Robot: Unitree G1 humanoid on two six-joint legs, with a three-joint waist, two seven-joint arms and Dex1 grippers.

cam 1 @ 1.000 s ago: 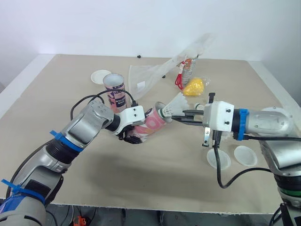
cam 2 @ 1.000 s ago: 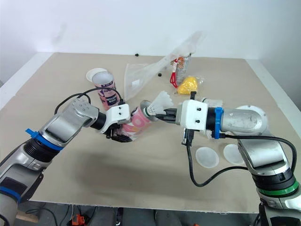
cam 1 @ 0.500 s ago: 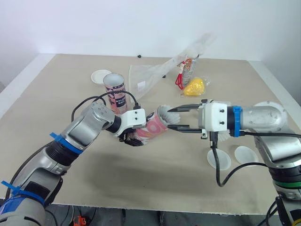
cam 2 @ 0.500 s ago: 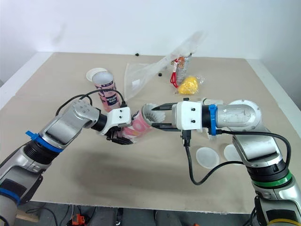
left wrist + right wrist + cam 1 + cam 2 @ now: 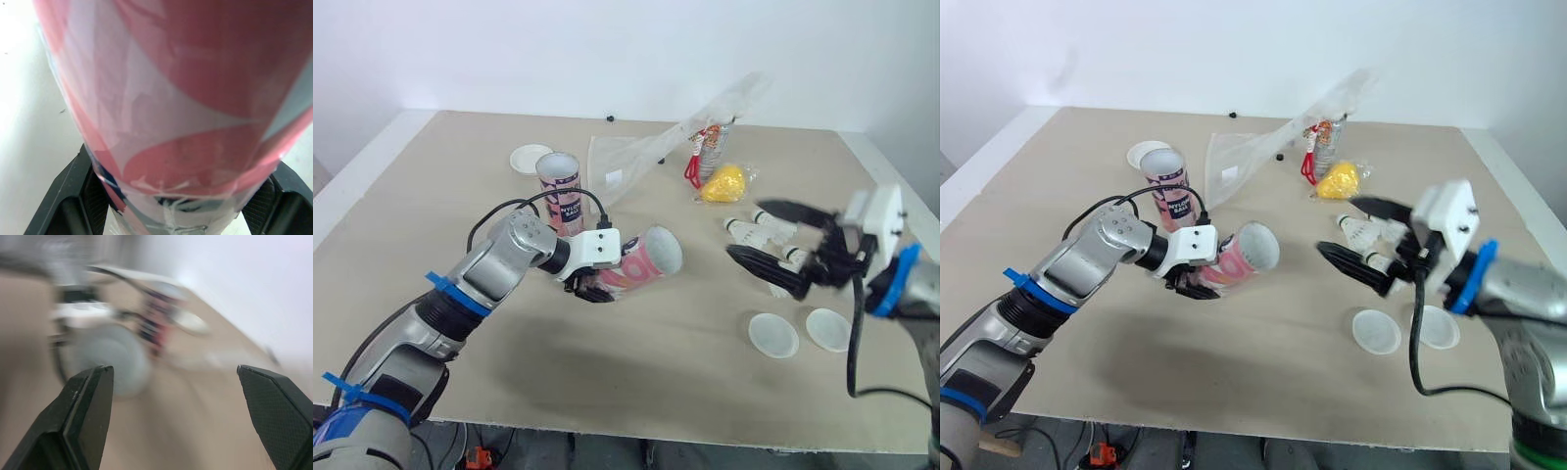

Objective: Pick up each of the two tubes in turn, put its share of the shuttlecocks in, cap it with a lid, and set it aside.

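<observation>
Left gripper (image 5: 590, 285) clamped the pink tube (image 5: 644, 258), which was held tilted at centre frame with its open mouth facing right. Right gripper (image 5: 745, 229) was spread wide and empty at right, near loose shuttlecocks (image 5: 1361, 233). Two lids (image 5: 772, 334) lay at lower right.

Silver-grey arms (image 5: 494, 266) carry blue bands (image 5: 447, 292), white wrist blocks (image 5: 597, 247), black cables (image 5: 851, 338), black jaws.

tube (image 5: 644, 262) base hidden behind left fingers (image 5: 590, 291)
</observation>
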